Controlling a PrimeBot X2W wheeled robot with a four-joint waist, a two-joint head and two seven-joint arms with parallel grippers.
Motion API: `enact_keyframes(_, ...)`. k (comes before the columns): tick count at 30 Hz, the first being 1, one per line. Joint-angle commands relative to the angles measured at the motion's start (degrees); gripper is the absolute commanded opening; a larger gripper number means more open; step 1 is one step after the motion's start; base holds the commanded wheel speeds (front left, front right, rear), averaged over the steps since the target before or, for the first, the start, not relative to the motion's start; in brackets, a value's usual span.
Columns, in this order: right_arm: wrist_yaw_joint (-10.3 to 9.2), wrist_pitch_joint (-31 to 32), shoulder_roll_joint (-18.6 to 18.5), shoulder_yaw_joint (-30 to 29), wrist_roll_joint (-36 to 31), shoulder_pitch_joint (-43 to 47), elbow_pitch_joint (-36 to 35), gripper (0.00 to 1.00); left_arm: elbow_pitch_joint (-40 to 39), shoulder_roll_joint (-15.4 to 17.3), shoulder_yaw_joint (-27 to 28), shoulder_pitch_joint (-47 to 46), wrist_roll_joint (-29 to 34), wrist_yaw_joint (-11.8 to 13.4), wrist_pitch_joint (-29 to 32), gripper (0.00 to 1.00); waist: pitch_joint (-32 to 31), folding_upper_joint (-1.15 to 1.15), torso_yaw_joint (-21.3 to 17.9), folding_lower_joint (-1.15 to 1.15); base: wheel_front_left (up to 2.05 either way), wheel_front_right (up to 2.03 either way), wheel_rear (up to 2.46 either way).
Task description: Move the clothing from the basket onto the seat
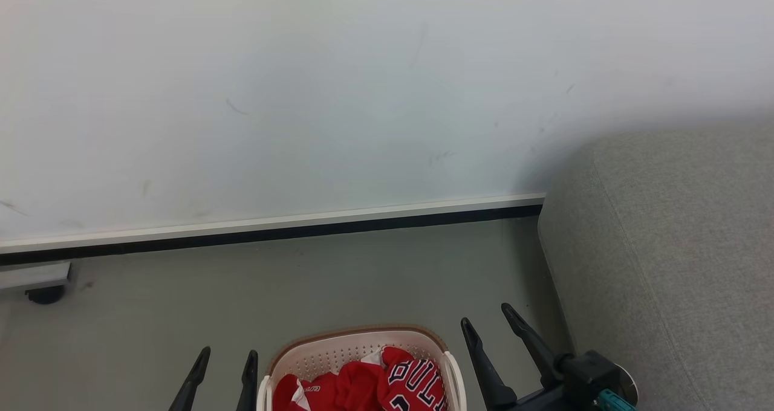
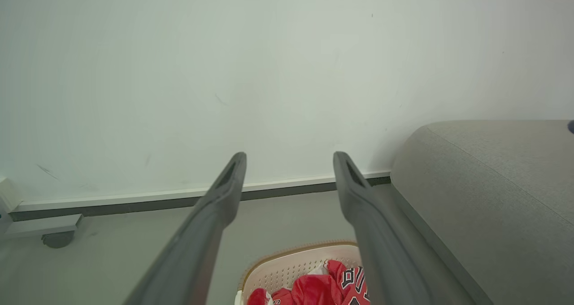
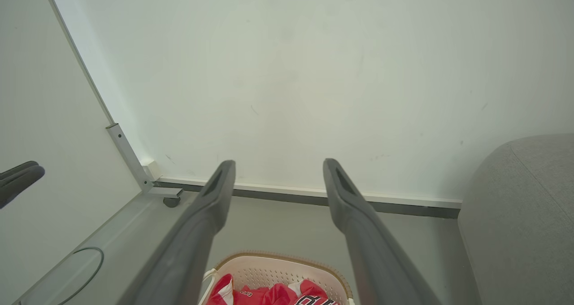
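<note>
Head view: left gripper (image 1: 228, 362) and right gripper (image 1: 486, 315) both spread wide, nothing between the fingers, one on each side of the basket (image 1: 363, 333). Right wrist view adds a side panel (image 3: 45, 116) with a metal post (image 3: 128, 154) and caster (image 3: 171, 202). Clothing (image 1: 357, 387) lies bunched in the basket: red, white trim, black-and-white jersey lettering. Basket's near half is cut off and the lettering only partly readable. Grey seat (image 1: 677, 248) stands just right of it.
</note>
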Motion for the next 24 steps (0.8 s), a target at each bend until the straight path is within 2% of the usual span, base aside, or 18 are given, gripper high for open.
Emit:
enact_keyframes(1,0.04,-0.06,-0.04,0.09,0.05,0.01,-0.16,1.00,0.47,0.15,0.11,-0.14,0.23,-0.16,-0.32,1.00,0.07,0.00,-0.04,0.00,0.00,0.00,0.00)
enact_keyframes(12,0.04,-0.06,-0.29,-1.30,-1.41,-2.65,-2.00,1.00,7.59,0.14,-2.46,-2.95,0.94,-1.86,-0.29,1.00,4.33,0.00,-1.50,0.00,0.00,0.00,0.00)
enact_keyframes(24,0.04,-0.05,0.76,-4.62,-4.79,-11.12,-7.48,1.00,16.79,3.72,-9.92,-15.79,0.05,-3.00,-0.28,1.00,18.36,0.00,-5.39,0.00,0.00,0.00,0.00)
